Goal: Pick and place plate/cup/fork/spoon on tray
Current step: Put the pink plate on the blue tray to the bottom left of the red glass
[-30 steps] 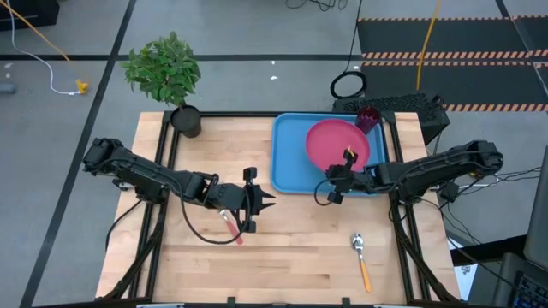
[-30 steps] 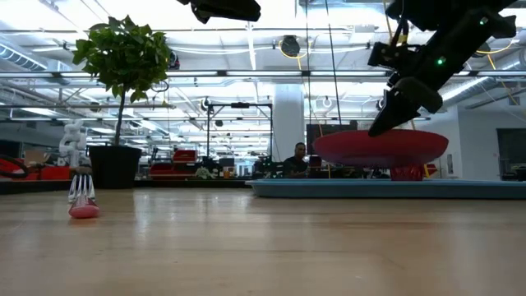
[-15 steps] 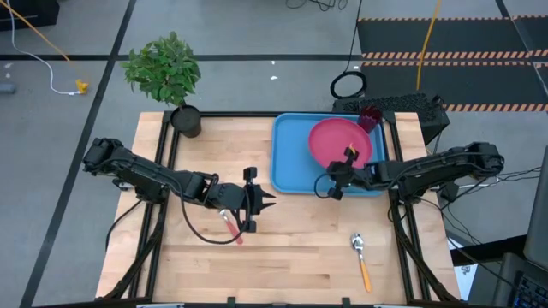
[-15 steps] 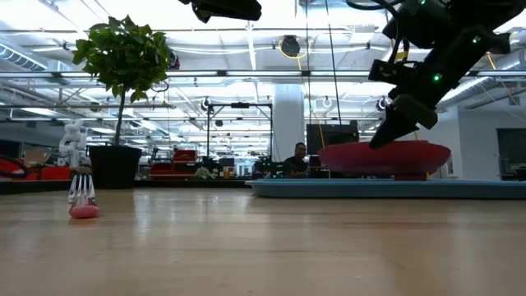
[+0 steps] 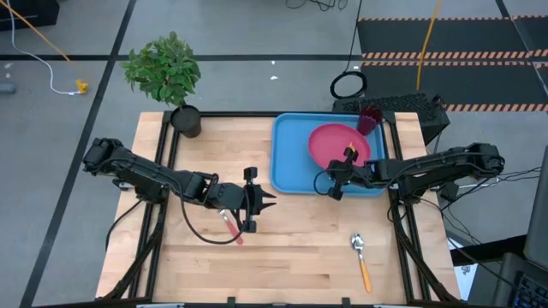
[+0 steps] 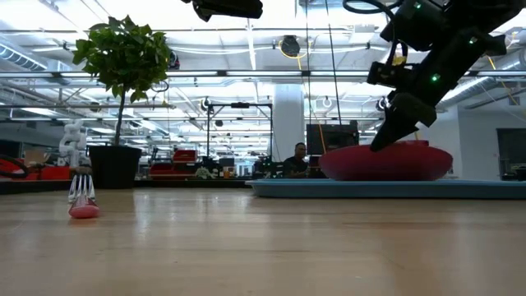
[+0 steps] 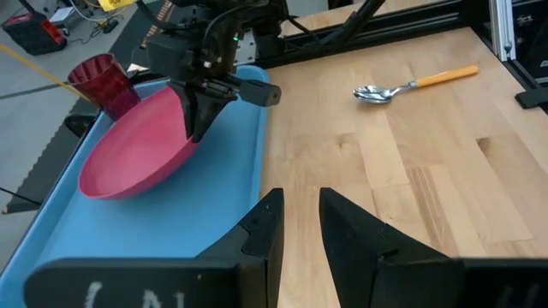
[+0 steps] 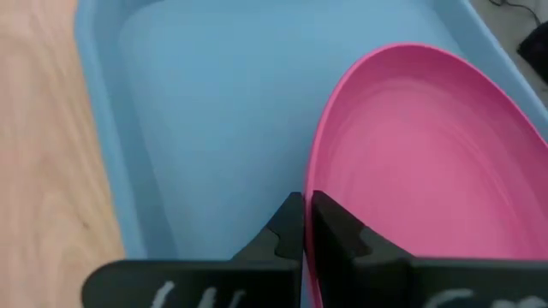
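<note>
1. Right pincer [image 5: 346,165] is clamped on the rim of the plate [image 5: 336,142], fingers pinching the near edge. The plate sits over the tray [image 5: 289,154], tilted: far side looks down on the tray floor, gripped side raised.
2. Tray lies at the bench's far right corner; cup [image 5: 369,119] stands at the tray's far right corner, just beside the plate.
3. Handling judgement: plate looks like thin rigid plastic, light, smooth. A rim pinch is the only hold; it may pivot or slip in the fingers.
4. Left pincer [image 5: 264,200] hovers mid-bench, fingers apart, empty, above the fork [image 5: 231,226].
5. Fork and spoon [image 5: 361,257] lie flat on the bench, spoon near the right edge. Both thin and low; best taken across the handle.
</note>
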Tool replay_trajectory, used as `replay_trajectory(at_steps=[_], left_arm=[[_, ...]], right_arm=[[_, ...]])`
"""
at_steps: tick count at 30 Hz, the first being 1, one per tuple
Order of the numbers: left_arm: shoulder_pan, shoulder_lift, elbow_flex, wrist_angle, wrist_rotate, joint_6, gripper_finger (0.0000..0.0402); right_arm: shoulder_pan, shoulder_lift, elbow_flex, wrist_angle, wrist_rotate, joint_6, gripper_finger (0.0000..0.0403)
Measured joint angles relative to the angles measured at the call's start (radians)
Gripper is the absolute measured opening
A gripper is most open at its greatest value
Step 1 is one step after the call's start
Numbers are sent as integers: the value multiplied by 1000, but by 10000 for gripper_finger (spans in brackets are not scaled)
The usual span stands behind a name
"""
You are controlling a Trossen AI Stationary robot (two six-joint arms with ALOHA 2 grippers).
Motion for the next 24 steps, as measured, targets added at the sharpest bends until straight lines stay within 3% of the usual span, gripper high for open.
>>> replay_trajectory(at_steps=[24], left_arm=[[0,0,0,0,0,1,81]], right_arm=[[-2,38,0,-6,-51,16,10]])
